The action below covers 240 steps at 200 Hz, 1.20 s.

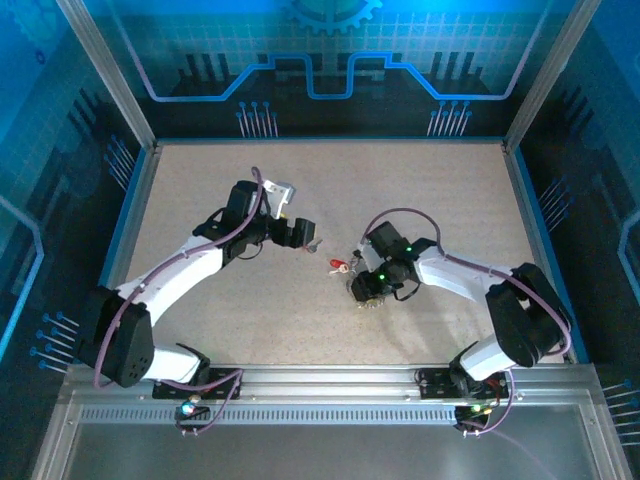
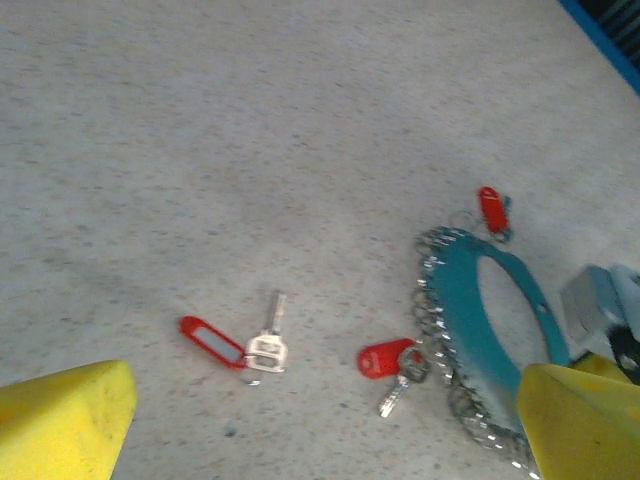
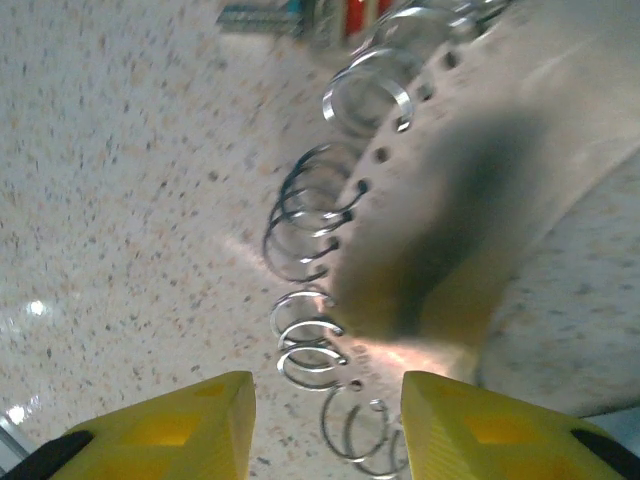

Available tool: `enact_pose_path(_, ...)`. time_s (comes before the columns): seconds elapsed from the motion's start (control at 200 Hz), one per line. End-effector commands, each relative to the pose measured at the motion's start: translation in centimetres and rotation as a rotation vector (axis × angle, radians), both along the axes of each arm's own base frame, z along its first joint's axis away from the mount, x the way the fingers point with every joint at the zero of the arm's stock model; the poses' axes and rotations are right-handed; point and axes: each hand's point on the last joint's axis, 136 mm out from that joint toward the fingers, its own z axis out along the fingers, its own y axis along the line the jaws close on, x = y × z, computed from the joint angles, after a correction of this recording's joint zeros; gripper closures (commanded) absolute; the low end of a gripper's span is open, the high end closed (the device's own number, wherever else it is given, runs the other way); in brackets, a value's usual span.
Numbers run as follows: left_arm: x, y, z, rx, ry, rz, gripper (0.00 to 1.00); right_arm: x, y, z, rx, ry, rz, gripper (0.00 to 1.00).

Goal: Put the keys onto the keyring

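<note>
The right gripper point(image 3: 325, 430) hangs low over the keyring point(image 3: 500, 120), yellow fingers point(image 3: 170, 425) parted and clamping nothing. Its wrist view alone shows the ring's punched holes and the wire loops threaded through them. The left gripper point(image 2: 320, 430), also spread wide and empty, sees the keyring as teal, with three red-tagged keys point(image 2: 266, 348) loose on the table point(image 2: 200, 120): two just beside its rim, one farther off. From above, both arms reach inward toward the keyring, elbows bent.
</note>
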Motion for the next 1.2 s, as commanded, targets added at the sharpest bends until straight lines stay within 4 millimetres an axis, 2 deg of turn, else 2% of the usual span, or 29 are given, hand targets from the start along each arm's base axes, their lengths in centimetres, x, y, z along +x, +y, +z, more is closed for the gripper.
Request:
enact_pose_path(0.0, 0.7, 2.9, 1.8, 0.087, -0.083, 0.133, 0.01, -0.3, -0.5, -0.2, -0.064, 0.011, 0.001, 0.6)
enact_pose_path(0.115, 0.7, 3.5, 2.1, 0.106, -0.104, 0.16, 0.01, 0.1, -1.6, 0.7, -0.096, -0.024, -0.033, 0.6)
enact_pose_path(0.22, 0.8, 3.6, 2.2, 0.11, -0.11, 0.162, 0.01, 0.5, -3.9, 1.0, -0.154, -0.037, -0.136, 0.59)
enact_pose_path(0.305, 0.8, 3.6, 2.1, 0.113, -0.105, 0.159, 0.01, 0.3, -5.3, 1.0, -0.081, 0.008, -0.269, 0.61)
enact_pose_path(0.385, 0.8, 3.7, 2.1, 0.116, -0.107, 0.163, 0.01, -0.1, -5.9, 1.2, -0.005, 0.054, -0.358, 0.63)
enact_pose_path(0.54, 0.9, 3.8, 1.9, 0.124, -0.105, 0.167, 0.01, -1.0, -5.2, 1.1, 0.075, 0.137, -0.435, 0.65)
enact_pose_path(0.75, 0.9, 3.7, 1.6, 0.124, -0.091, 0.167, 0.01, -1.5, -5.9, -1.1, 0.163, 0.3, -0.594, 0.74)
enact_pose_path(1.041, 1.0, 3.7, 1.0, 0.122, -0.08, 0.171, 0.01, -1.1, -5.4, -1.0, 0.233, 0.351, -0.614, 0.76)
enact_pose_path(1.196, 1.0, 3.6, 0.9, 0.122, -0.071, 0.169, 0.01, -1.1, -5.6, -1.8, 0.235, 0.376, -0.63, 0.78)
